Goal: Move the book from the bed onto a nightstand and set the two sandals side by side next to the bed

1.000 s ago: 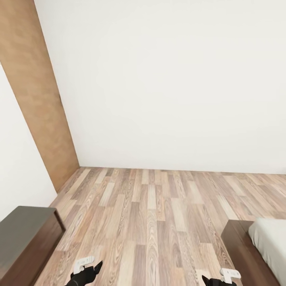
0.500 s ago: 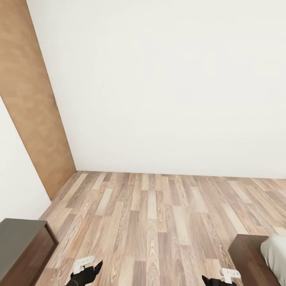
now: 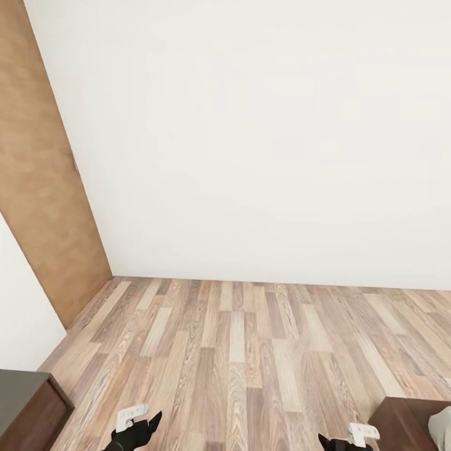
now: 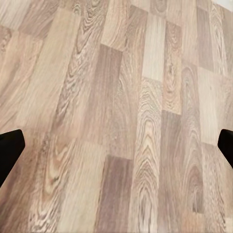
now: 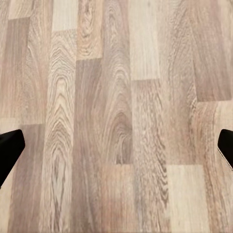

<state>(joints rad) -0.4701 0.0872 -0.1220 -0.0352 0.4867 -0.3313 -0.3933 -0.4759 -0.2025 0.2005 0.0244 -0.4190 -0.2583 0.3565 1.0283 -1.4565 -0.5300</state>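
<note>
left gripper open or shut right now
Open. In the left wrist view the left gripper has its two dark fingertips at opposite edges, with only bare wood-plank floor between them.

Matte black left tool (image 3: 134,432), pointed tip, small white block with tiny marks on top. Same on right tool (image 3: 344,440): black body, white block. Black fingertips (image 4: 9,150) at wrist-view edges.

white wall (image 3: 263,138), brown door (image 3: 37,188) — plank floor (image 3: 238,351)
</note>
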